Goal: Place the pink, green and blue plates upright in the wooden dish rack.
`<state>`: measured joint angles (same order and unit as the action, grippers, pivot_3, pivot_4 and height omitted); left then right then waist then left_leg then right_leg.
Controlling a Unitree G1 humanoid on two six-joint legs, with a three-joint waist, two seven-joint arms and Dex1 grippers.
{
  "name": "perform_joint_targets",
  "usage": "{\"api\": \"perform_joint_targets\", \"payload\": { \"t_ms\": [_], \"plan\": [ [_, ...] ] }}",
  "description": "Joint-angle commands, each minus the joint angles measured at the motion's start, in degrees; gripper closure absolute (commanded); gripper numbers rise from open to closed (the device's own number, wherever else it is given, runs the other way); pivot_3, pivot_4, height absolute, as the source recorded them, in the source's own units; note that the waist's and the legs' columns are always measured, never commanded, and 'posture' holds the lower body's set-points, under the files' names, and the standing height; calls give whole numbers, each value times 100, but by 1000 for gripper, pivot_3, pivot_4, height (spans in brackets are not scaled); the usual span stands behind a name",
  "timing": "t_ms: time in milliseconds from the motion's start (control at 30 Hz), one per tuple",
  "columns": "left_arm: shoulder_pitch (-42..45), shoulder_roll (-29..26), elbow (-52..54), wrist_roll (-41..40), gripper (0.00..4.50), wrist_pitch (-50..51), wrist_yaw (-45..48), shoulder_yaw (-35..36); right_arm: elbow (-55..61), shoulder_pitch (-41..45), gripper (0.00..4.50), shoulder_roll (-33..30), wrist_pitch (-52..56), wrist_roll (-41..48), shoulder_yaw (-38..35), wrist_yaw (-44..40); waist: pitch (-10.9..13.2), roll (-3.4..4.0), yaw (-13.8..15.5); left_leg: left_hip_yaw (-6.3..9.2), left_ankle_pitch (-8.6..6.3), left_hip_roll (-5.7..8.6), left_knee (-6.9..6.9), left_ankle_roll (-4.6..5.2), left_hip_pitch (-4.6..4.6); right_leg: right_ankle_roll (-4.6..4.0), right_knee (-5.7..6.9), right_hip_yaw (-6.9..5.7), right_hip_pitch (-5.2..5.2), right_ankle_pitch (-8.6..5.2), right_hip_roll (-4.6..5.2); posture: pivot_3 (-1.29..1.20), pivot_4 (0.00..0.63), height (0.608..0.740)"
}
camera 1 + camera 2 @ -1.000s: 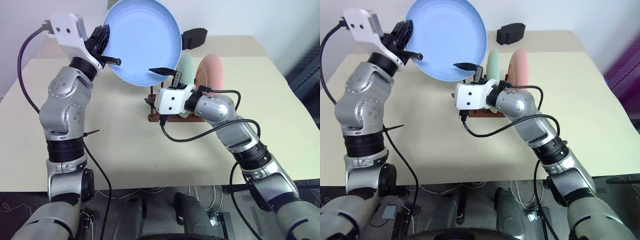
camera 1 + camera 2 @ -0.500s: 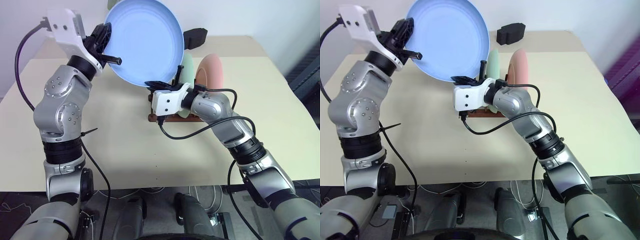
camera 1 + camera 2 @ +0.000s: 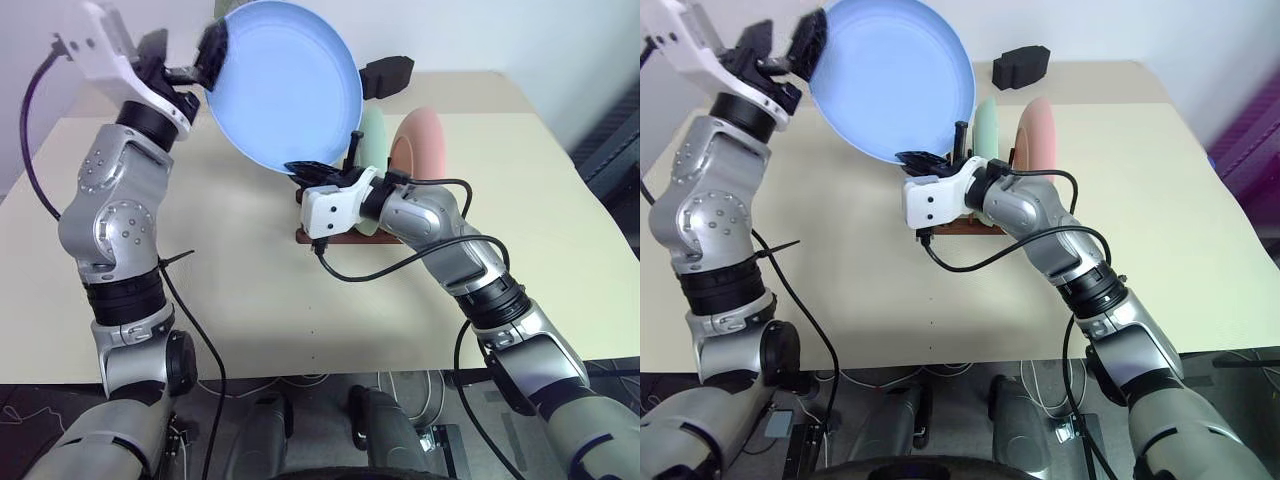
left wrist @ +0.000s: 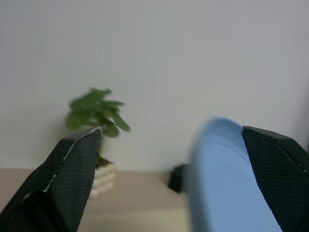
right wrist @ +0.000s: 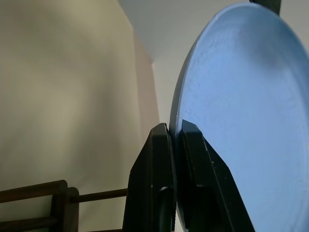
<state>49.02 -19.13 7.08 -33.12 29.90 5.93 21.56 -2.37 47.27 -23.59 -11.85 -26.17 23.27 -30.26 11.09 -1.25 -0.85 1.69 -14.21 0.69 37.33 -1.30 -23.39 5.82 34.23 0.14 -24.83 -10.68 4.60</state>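
Observation:
The blue plate (image 3: 285, 85) is held tilted in the air above the wooden dish rack (image 3: 335, 236). My right gripper (image 3: 306, 169) is shut on its lower rim, and in the right wrist view both fingers (image 5: 159, 164) pinch the blue plate (image 5: 241, 121). My left gripper (image 3: 199, 58) is open at the plate's upper left rim. In the left wrist view its fingers (image 4: 72, 164) stand wide apart with the plate's edge (image 4: 217, 174) between them, close to one finger. The green plate (image 3: 373, 135) and pink plate (image 3: 420, 140) stand upright in the rack, which is partly hidden behind my right hand.
A black block (image 3: 388, 75) sits at the back of the beige table (image 3: 240, 260). A small potted plant (image 4: 96, 108) stands by the wall beyond the table. The table's left and front parts are bare.
My right gripper shut on the blue plate's lower rim. My left gripper then opened, let go of the upper left rim and moved up and left.

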Motion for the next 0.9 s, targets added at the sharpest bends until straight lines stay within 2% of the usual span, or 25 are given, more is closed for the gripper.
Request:
{"api": "perform_joint_targets", "payload": {
  "t_ms": [33,133,267,400,533,633,767,900],
  "plan": [
    [160,-244,-244,252,46,-519,-219,374,363,186,4500,151,-166,318,-354,130,0,0,-4,0,0,0,-1,0,1,0,0,0,0,0,0,0,150,736],
    [111,-419,-523,444,46,-739,-265,424,447,186,4500,279,-158,560,-467,90,0,0,0,0,1,0,-4,-1,2,0,1,0,0,0,-1,0,150,736],
    [-144,-779,-1113,679,46,-1035,-162,638,775,59,4500,669,275,1400,-688,-144,0,1,-9,0,1,0,-4,-2,3,0,3,0,1,0,0,0,150,736],
    [-713,-1073,-1329,821,46,-1148,508,352,1264,-108,4500,1030,1138,2311,-878,-379,0,0,-4,1,1,-1,-7,-2,5,0,10,-1,1,0,0,0,150,736],
    [-1287,-1105,-1330,686,46,-1297,1281,212,1746,-207,4500,1387,2108,3203,-1137,-409,-1,0,12,3,1,-2,-4,-2,4,-1,13,-1,1,1,1,0,150,736],
    [-1866,-1022,-1155,389,46,-1381,2038,158,2106,-271,4500,1673,2969,4051,-1429,-291,-1,1,0,3,2,-5,-4,-4,5,-4,13,-2,2,2,1,0,150,736],
    [-2861,-1052,-531,203,46,-1118,2913,-309,2548,-571,4500,2074,4285,5273,-1858,138,-2,2,-8,2,2,-13,-14,-3,7,-5,14,-2,-3,2,1,0,150,736],
    [-3370,-1189,-49,230,46,-963,3365,-692,2775,-726,4500,2297,5019,5957,-2126,584,-1,4,7,3,2,-23,-14,-4,6,-14,17,-2,-7,5,0,0,150,736]
  ]
}}
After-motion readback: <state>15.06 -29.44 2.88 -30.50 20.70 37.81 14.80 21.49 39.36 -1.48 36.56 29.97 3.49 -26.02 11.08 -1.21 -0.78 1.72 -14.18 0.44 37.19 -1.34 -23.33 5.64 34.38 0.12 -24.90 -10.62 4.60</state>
